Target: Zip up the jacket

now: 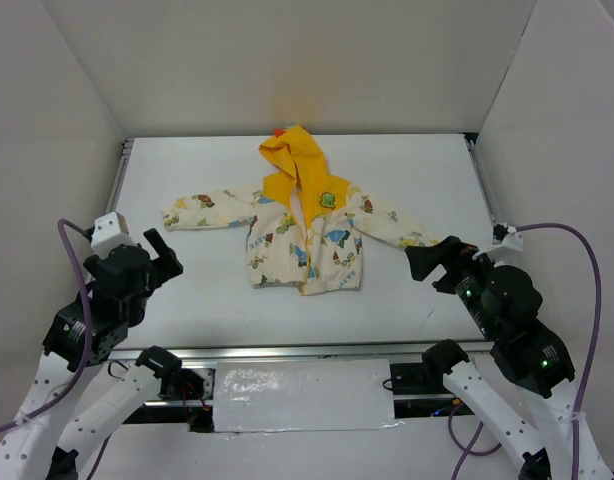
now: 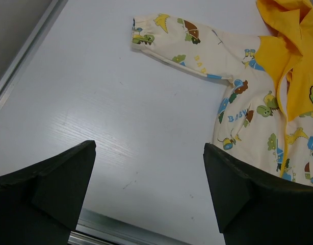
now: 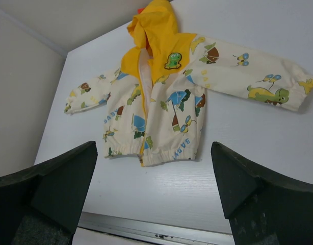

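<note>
The jacket (image 1: 305,232) lies flat on the white table, cream with cartoon animal prints, sleeves spread, yellow hood at the far end. Its yellow zip line (image 3: 144,127) runs down the front, parted near the collar, with the slider (image 3: 140,158) at the hem. The jacket also shows in the left wrist view (image 2: 258,102) and the right wrist view (image 3: 166,107). My left gripper (image 1: 165,255) is open and empty, near and left of the jacket. My right gripper (image 1: 432,262) is open and empty, near and right of it.
White walls enclose the table on three sides. A metal rail (image 1: 287,352) runs along the table's near edge, and another (image 1: 119,185) along its left edge. Bare table (image 1: 207,290) lies between the grippers and the jacket hem.
</note>
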### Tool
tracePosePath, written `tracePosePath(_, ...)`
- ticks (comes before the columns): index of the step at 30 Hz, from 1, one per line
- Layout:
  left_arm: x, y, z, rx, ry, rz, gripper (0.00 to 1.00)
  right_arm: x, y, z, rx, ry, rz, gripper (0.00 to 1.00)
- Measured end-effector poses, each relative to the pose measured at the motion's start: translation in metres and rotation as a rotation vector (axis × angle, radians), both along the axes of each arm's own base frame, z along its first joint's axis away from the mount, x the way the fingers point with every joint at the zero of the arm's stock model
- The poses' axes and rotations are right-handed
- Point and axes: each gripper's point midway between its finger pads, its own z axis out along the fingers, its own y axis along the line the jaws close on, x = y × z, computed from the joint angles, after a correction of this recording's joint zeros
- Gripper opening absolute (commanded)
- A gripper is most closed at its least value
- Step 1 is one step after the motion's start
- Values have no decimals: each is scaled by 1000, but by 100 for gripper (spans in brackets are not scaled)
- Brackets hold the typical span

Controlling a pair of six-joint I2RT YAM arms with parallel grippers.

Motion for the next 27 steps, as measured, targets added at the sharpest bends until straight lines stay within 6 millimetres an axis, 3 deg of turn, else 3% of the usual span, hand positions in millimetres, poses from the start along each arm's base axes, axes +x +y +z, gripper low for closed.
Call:
tracePosePath(10, -5, -2, 10, -41, -57, -24, 99, -1, 9, 0, 11, 0, 47, 100)
tracePosePath(14, 4, -26, 18, -114, -85, -118, 99, 3, 16, -5, 3, 29, 70, 100)
tracePosePath(16, 19, -49, 12, -142, -30, -186, 98, 6, 19, -8, -3, 47, 78, 100)
tracePosePath(18, 42, -86, -3, -164, 44, -260, 97, 7, 21, -12, -4, 54, 86, 100)
tracePosePath(20, 56, -133, -28, -153, 130, -345, 95, 5, 22, -15, -3, 59, 95, 100)
tracePosePath(23, 57, -209, -83, -71, 297, -478, 89, 3, 24, -17, 0, 60, 110, 100)
tracePosePath(25, 53, -241, -114, -13, 387, -524, 84, 2, 26, -17, 3, 61, 122, 100)
tracePosePath(27, 57, -260, -142, 26, 446, -526, 83, 1, 29, -17, 8, 62, 142, 100)
